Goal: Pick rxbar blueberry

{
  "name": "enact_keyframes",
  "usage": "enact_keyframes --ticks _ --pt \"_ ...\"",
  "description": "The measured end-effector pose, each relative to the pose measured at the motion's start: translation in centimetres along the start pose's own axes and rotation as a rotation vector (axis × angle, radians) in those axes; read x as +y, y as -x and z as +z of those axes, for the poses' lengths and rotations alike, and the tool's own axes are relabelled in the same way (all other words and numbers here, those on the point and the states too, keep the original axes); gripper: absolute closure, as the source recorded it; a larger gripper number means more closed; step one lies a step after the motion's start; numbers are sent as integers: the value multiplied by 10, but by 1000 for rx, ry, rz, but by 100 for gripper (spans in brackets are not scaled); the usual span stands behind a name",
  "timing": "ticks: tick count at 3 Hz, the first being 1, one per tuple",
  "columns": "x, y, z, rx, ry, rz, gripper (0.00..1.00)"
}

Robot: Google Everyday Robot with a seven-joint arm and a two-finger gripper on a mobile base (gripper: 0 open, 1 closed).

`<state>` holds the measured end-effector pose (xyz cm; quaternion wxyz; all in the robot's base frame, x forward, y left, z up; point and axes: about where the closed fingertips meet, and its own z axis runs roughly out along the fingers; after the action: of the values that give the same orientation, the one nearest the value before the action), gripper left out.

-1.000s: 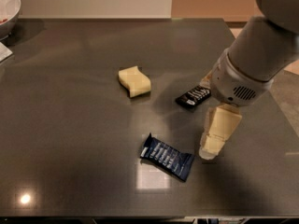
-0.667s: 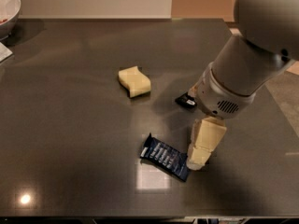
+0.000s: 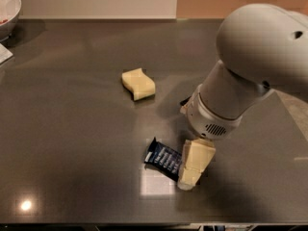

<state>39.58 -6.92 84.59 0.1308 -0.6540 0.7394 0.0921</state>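
Observation:
The rxbar blueberry [image 3: 163, 159] is a dark navy wrapper with white text, lying flat on the dark table [image 3: 72, 138] near its front edge. My gripper [image 3: 193, 170], cream-coloured, hangs from the big white arm [image 3: 250, 71] and sits low over the bar's right end, covering that end. The bar's left part shows and rests on the table.
A pale yellow wavy sponge [image 3: 138, 83] lies at the table's middle. A black wrapper [image 3: 184, 101] is almost wholly hidden behind the arm. A white bowl [image 3: 7, 8] stands at the far left corner, with a white object [image 3: 4, 54] at the left edge.
The arm has swung left and forward, bringing my gripper from right of the bar onto its right end. The arm now hides the black wrapper. The bar has not moved.

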Motion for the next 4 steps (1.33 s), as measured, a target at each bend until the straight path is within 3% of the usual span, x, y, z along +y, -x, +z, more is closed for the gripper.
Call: enact_keyframes --ticks 2,4 --pt "10 6 21 -12 28 5 0" --pt "15 10 27 -10 37 19 41"
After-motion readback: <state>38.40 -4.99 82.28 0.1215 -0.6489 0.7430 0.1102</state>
